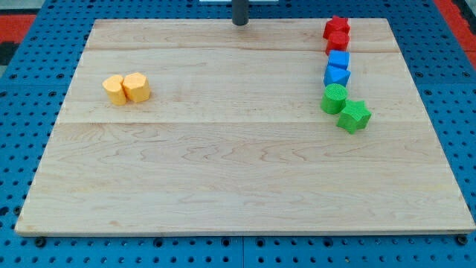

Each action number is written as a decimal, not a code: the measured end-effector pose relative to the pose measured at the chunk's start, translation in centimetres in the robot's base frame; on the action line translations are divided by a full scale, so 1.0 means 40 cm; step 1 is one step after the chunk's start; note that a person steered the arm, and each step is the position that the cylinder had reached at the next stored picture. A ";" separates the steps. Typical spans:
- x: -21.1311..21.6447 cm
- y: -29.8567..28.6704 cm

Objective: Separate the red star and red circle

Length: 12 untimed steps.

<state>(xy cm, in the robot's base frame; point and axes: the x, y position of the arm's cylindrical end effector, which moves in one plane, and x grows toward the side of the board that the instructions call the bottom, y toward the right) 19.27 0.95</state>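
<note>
The red star (337, 27) and the red circle (338, 42) sit touching at the view's top right of the wooden board (223, 164), the star above the circle. My tip (239, 22) is at the board's top edge near the middle, well left of both red blocks and touching no block.
Two blue blocks (338, 61) (335, 75) continue the column below the red ones, then a green circle (334, 98) and a green star (354, 116). Two yellow blocks (114, 89) (136, 87) sit touching at the view's left.
</note>
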 end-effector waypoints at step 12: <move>-0.003 0.570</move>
<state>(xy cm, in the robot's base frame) 19.15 23.75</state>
